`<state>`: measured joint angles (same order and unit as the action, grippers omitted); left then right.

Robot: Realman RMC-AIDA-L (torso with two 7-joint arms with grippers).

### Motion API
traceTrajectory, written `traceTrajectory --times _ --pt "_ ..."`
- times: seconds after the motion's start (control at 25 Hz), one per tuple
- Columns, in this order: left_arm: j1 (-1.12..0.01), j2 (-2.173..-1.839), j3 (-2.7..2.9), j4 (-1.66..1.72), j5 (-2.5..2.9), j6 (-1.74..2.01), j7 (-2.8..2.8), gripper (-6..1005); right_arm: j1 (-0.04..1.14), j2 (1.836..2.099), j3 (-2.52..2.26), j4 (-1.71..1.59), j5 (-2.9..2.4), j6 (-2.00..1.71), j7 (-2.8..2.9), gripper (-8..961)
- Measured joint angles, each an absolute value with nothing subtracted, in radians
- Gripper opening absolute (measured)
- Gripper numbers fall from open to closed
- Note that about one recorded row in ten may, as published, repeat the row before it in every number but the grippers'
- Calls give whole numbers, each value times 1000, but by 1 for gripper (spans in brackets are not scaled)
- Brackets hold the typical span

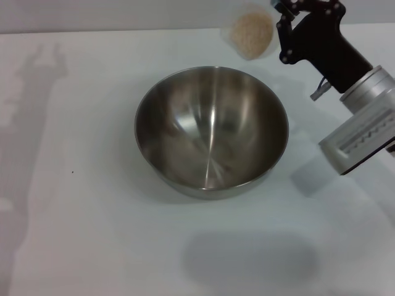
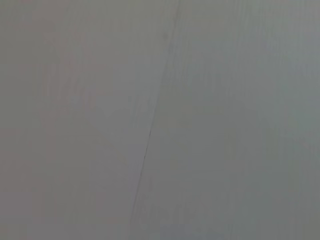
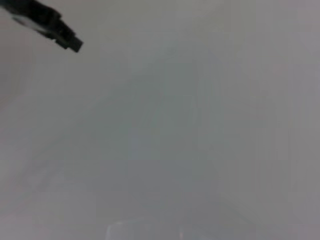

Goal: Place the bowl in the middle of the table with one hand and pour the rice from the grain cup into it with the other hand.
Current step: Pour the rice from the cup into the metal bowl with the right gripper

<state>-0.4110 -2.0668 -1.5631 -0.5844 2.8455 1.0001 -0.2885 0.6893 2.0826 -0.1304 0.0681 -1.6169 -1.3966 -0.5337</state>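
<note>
Bowl (image 1: 212, 131) stands empty; right gripper (image 1: 285, 24) beside grain cup (image 1: 249, 34), fingers' state unclear.

Shiny brushed-metal bowl (image 1: 212, 131), clear plastic grain cup (image 1: 249, 32), matt table (image 1: 92, 216).

I counted one large round stainless-steel mixing bowl (image 1: 212, 131) on the plain white tabletop (image 1: 92, 216), and there was only that one table surface before me. Beyond the bowl there was one small clear plastic grain cup (image 1: 249, 34), and in it a single heap of off-white rice grains (image 1: 251, 31); the grains themselves were far too many and too fine to count. Of my own two arms, one showed in the head view, the right, ending in one black gripper (image 1: 285, 18) beside the cup. My right wrist view showed one dark finger tip (image 3: 47, 22). My left wrist view showed only one thin dark line (image 2: 150, 135) across a grey surface.
</note>
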Motion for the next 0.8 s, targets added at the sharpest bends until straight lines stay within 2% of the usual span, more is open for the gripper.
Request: traceTrajectory --times 0.8 --pt "-416 -2066 -1563 -578 2845 1000 -288 327 697 2087 -130 188 -1644 -1362 -1127 10"
